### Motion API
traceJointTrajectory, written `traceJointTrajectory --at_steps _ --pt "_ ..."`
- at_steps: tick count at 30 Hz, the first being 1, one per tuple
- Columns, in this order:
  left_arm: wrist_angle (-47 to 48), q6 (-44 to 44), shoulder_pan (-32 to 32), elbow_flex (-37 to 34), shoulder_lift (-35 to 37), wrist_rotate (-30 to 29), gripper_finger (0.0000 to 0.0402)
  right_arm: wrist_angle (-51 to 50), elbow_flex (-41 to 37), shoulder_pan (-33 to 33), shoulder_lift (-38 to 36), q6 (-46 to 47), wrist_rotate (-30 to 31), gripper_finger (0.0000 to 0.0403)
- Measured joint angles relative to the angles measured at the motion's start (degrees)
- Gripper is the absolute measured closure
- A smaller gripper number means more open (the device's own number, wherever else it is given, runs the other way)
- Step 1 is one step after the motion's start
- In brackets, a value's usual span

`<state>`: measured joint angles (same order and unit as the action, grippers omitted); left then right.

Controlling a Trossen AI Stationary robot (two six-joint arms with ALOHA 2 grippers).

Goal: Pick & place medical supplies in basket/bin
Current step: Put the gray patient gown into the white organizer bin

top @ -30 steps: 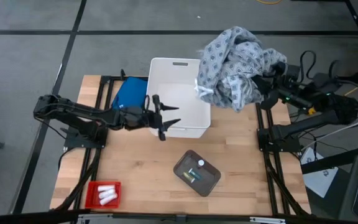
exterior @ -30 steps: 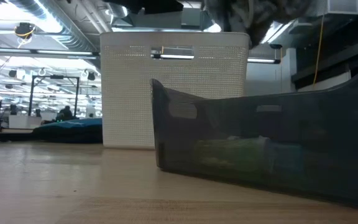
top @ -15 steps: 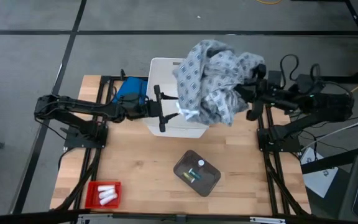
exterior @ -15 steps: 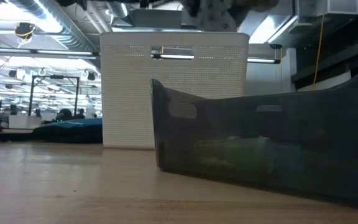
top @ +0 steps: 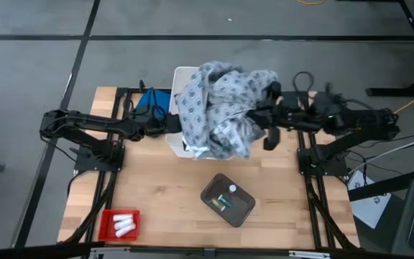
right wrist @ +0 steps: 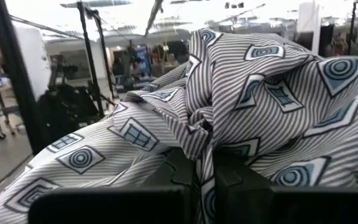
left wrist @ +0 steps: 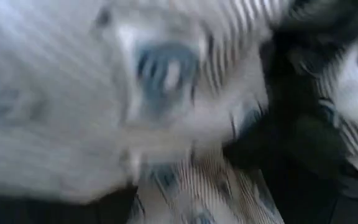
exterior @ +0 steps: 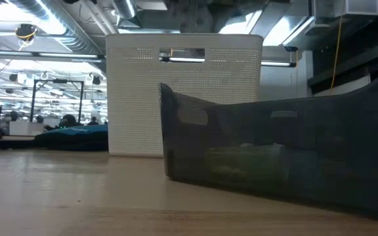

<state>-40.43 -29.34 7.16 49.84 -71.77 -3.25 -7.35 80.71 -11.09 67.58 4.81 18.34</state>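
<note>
ok so in the last second I've swung the patterned cloth (top: 218, 108) from off to the side to right over the white bin (top: 180, 79), my right hand (top: 268, 101) pinching it, so it's basically ready to drop, though I can't tell what my left hand under the cloth is doing.

Desk (top: 164, 194): light wood planks.
Dark tray (top: 228, 200): near centre (small items inside).
Red tray (top: 119, 224): left corner.
Blue object (top: 150, 106): partly hidden.

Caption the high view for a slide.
Right gripper holds the patterned cloth over the white bin; left gripper hidden beneath the cloth.
</note>
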Motion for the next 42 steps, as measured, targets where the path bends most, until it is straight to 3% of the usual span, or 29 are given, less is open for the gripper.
traceJointTrajectory --at_steps 10,15,24,27,31,35,42 --pt "1.88 -1.9 -0.04 2.07 0.07 -0.54 0.0099 0.71 0.0 7.19 6.68 5.04 -7.99 0.0393" --pt "14.45 -4.56 -0.36 4.75 2.02 -9.0 0.0168 0.59 0.06 10.54 10.33 7.66 -12.1 0.0393" --pt "42.27 -3.31 0.43 7.06 11.7 -16.78 0.0304 1.94 0.04 13.83 17.42 10.49 -18.18 0.0393" --pt "49.64 -0.83 1.94 6.98 14.46 -16.07 0.0336 2.06 0.04 14.38 19.81 11.32 -19.25 0.0393" --pt "51.28 2.12 5.99 5.18 14.42 -10.64 0.0371 1.54 0.02 15.29 21.85 12.74 -20.88 0.0393" --pt "50.15 2.78 10.56 4.76 9.16 -3.11 0.0397 -0.03 0.0 16.04 22.18 13.45 -21.19 0.0393" --pt "42.89 1.76 13.42 4.68 -0.21 0.11 0.04 -3.89 -0.67 17.97 22.23 14.26 -21.18 0.0393"
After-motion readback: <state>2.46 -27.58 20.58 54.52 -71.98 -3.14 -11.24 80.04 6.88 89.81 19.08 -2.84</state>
